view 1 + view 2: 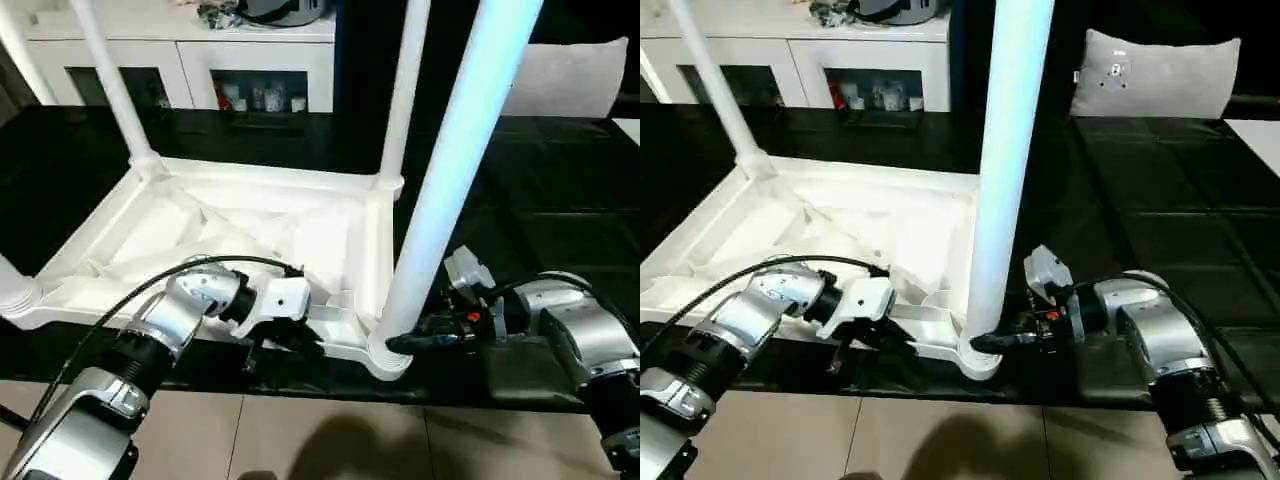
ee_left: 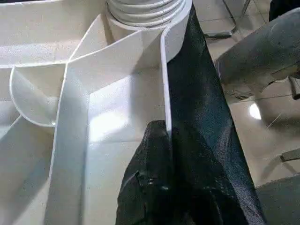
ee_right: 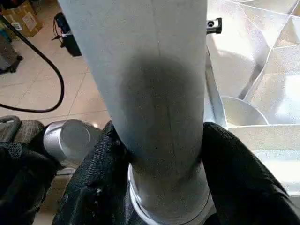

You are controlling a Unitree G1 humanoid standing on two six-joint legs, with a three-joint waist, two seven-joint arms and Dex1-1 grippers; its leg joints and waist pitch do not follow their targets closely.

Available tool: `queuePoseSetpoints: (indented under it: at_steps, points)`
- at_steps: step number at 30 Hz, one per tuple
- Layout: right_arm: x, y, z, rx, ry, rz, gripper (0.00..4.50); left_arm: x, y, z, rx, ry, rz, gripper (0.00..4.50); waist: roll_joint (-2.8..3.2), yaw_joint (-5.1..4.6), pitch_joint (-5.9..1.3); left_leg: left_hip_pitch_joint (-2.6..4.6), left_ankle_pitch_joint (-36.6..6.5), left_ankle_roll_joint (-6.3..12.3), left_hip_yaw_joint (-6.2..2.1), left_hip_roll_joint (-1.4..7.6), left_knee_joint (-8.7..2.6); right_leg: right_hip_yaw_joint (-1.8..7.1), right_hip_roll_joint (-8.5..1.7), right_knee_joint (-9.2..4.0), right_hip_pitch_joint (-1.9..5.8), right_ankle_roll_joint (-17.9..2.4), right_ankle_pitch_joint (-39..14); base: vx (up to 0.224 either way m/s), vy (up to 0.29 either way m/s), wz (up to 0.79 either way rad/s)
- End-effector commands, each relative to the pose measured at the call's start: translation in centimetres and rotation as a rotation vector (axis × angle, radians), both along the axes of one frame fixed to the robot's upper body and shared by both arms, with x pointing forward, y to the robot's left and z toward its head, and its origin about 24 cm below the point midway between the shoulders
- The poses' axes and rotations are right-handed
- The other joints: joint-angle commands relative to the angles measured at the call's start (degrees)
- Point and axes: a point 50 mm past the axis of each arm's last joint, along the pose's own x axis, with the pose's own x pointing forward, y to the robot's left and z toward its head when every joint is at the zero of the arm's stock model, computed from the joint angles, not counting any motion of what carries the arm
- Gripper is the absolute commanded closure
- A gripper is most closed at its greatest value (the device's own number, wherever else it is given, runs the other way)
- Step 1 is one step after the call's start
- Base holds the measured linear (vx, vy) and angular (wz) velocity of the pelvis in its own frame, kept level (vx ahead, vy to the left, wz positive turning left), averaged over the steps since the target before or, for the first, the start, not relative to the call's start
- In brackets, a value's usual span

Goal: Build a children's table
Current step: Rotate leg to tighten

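lying upside down across the middle of the frame on a black mat, the white plastic square tabletop shows its ribbed underside. the right end effector is clamped around the base of the near white tapered tube leg at its corner socket. the left end effector is pinched together on the tabletop's front rim.
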Motion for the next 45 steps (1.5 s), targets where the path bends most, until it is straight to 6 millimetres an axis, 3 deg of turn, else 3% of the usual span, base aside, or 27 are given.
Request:
queuePoseSetpoints:
  at_steps: [1,8,9,11,12,13,14,16,18,20,21,22,23,24,25,26,31,34,37,38,40,43,45]
  points:
    - [-0.1,0.2,0.0,0.007,0.02,0.024,2.5,-0.6,-1.0,-0.1,0.03,0.013,-0.095,4.5,-0.89,-0.24,-3.6,-0.17,-0.82,5.62,-1.66,4.68,-3.55,4.54,-6.9,-3.96,3.3,1.77,-20.46,0.0,0.0,0.0]
    - [-0.6,0.4,-0.2,0.045,0.061,-0.009,2.55,-0.5,-1.0,-0.2,-0.024,0.081,0.009,4.5,-0.85,-0.2,-3.63,-0.2,-0.45,5.54,-1.69,4.9,-3.57,4.64,-6.99,-3.87,3.35,1.39,-19.56,0.0,0.0,0.0]
    - [-0.5,1.1,-0.6,0.048,0.065,-0.087,2.55,0.0,-1.0,-0.2,-0.039,0.091,0.104,4.5,-0.78,-0.19,-3.62,-0.21,-0.33,5.5,-1.69,4.8,-3.56,4.61,-6.94,-3.88,3.33,1.31,-19.57,0.0,0.0,0.0]
    - [-0.5,1.1,-0.6,0.048,0.065,-0.089,2.55,0.0,-1.0,-0.2,-0.04,0.091,0.106,4.5,-0.9,-0.32,-3.43,-0.08,-0.91,5.02,-1.73,4.73,-3.7,4.44,-6.96,-4.26,3.25,1.67,-21.2,0.0,0.0,0.0]
    - [-0.4,1.4,-0.8,0.042,0.058,-0.127,2.55,0.1,-1.1,-0.2,-0.049,0.091,0.139,4.5,-0.82,-0.58,-3.27,-0.1,-2.17,4.6,-1.48,4.28,-3.69,4.34,-6.89,-4.62,3.21,2.23,-23.45,0.0,0.0,0.0]
    - [0.6,2.6,-1.5,0.028,0.032,-0.292,2.55,0.7,-1.7,0.0,-0.088,0.083,0.242,4.5,-0.86,-1.1,-2.97,0.13,-3.64,3.47,-1.32,3.93,-3.73,4.05,-6.65,-5.35,3.01,3.52,-27.08,0.0,0.0,0.0]
    - [0.6,2.6,-1.5,0.028,0.032,-0.292,2.55,0.7,-1.7,0.0,-0.088,0.083,0.242,4.5,-0.86,-1.1,-2.97,0.13,-3.64,3.47,-1.32,3.93,-3.73,4.05,-6.65,-5.35,3.01,3.52,-27.08,0.0,0.0,0.0]
    - [1.9,3.8,-1.9,0.021,0.022,-0.466,2.55,1.3,-2.6,0.3,-0.125,0.062,0.348,4.5,-0.9,-2.93,-2.68,0.35,-6.48,1.57,-1.62,3.19,-3.68,2.29,-6.3,-7.01,3.27,6.87,-32.22,0.0,0.0,0.0]
    - [2.3,4.5,-2.0,0.021,0.02,-0.536,2.56,1.6,-3.2,0.4,-0.139,0.052,0.39,4.5,-0.7,-3.8,-2.69,0.53,-7.44,1.65,-1.8,3.49,-3.68,1.98,-6.28,-7.42,3.27,7.46,-32.02,0.0,0.0,0.0]
    - [2.9,5.3,-2.3,0.015,0.03,-0.643,2.57,1.9,-4.1,0.4,-0.155,0.048,0.458,4.5,-0.13,-4.95,-2.84,0.55,-8.65,2.31,-2.15,4.5,-3.95,1.88,-6.61,-7.43,3.67,6.8,-29.44,0.0,0.0,0.0]
    - [3.1,5.6,-2.5,0.01,0.036,-0.686,2.57,1.9,-4.5,0.4,-0.16,0.046,0.481,4.5,0.06,-5.69,-2.93,0.64,-9.82,1.99,-2.68,5.46,-4.27,1.88,-6.98,-7.05,3.89,5.51,-26.99,0.0,0.0,0.0]
    - [3.8,6.3,-3.0,0.004,0.063,-0.82,2.57,2.2,-5.6,0.5,-0.173,0.036,0.551,4.5,0.18,-6.35,-2.68,0.68,-11.45,1.46,-2.84,5.77,-4.47,1.85,-7.16,-7.08,3.88,4.55,-26.17,0.0,0.0,0.0]
    - [4.0,6.5,-3.2,0.002,0.07,-0.864,2.57,2.3,-6.0,0.5,-0.176,0.03,0.575,4.5,0.15,-6.55,-2.81,0.94,-11.75,0.95,-2.8,5.51,-4.34,1.83,-7.3,-7.09,3.81,4.1,-26.17,0.0,0.0,0.0]
    - [4.2,6.7,-3.3,0.006,0.068,-0.898,2.57,2.3,-6.4,0.5,-0.179,0.018,0.598,4.5,-0.11,-6.96,-2.71,1.11,-11.47,0.77,-2.37,4.52,-4.05,1.94,-7.46,-7.35,3.6,3.8,-27.07,0.0,0.0,0.0]
    - [4.3,7.0,-3.3,0.008,0.062,-0.928,2.22,2.4,-6.8,0.6,-0.179,0.006,0.62,4.5,-0.19,-7.04,-2.66,0.87,-10.59,1.39,-2.17,3.79,-3.92,1.79,-7.38,-7.58,3.86,4.3,-28.36,0.0,0.0,0.0]
    - [4.5,7.4,-3.2,0.038,0.053,-0.954,2.01,2.4,-7.4,0.6,-0.186,-0.008,0.639,4.5,0.1,-7.1,-2.79,0.81,-9.49,1.85,-2.13,3.88,-4.01,2.01,-7.32,-7.49,3.77,4.34,-27.61,0.0,0.0,0.0]
    - [4.3,7.6,-2.7,0.12,0.042,-0.927,1.48,2.4,-8.1,0.7,-0.192,-0.048,0.652,4.5,-0.04,-6.74,-3.16,0.37,-6.07,3.65,-2.3,4.46,-4.21,3.08,-7.42,-5.98,3.91,1.99,-21.11,0.0,0.0,0.0]
    - [4.0,6.2,-2.5,0.129,0.016,-0.897,1.28,2.6,-7.2,0.8,-0.183,-0.078,0.649,4.5,0.03,-6.21,-3.29,0.08,-4.02,4.47,-2.23,4.44,-4.05,3.43,-7.55,-5.48,4.0,1.26,-19.43,0.0,0.0,0.0]
    - [3.6,4.6,-2.3,0.127,-0.004,-0.861,0.95,2.7,-6.3,0.6,-0.163,-0.083,0.632,4.5,0.02,-5.6,-3.78,-0.42,0.36,6.27,-2.45,4.8,-3.79,3.68,-7.51,-4.21,4.14,0.21,-13.94,0.0,0.0,0.0]
    - [3.1,3.0,-1.8,0.129,-0.021,-0.794,0.9,2.7,-5.3,0.3,-0.131,-0.086,0.598,4.5,0.07,-5.11,-4.01,-0.66,1.9,7.0,-2.48,4.68,-3.48,3.78,-7.45,-3.69,4.18,0.08,-11.77,0.0,0.0,0.0]
    - [2.9,2.1,-1.5,0.128,-0.034,-0.756,0.69,2.6,-4.7,0.1,-0.117,-0.082,0.578,4.5,-0.04,-4.49,-4.0,-0.88,3.03,8.4,-2.27,4.67,-3.26,3.93,-7.36,-3.21,3.97,0.03,-9.31,0.0,0.0,0.0]
    - [2.5,-0.1,-0.4,0.114,-0.063,-0.692,0.47,1.9,-3.8,-0.1,-0.102,-0.06,0.45,4.5,0.03,-3.65,-3.74,-0.8,0.82,7.56,-1.94,4.14,-3.37,3.42,-6.99,-4.14,4.07,1.71,-14.82,0.0,0.0,0.0]
    - [2.3,-1.0,0.1,0.076,-0.098,-0.637,0.36,1.5,-3.2,-0.3,-0.075,-0.055,0.379,4.5,0.14,-3.53,-3.66,-0.73,0.39,7.48,-1.94,4.27,-3.41,3.44,-6.91,-4.25,3.96,2.24,-15.63,0.0,0.0,0.0]
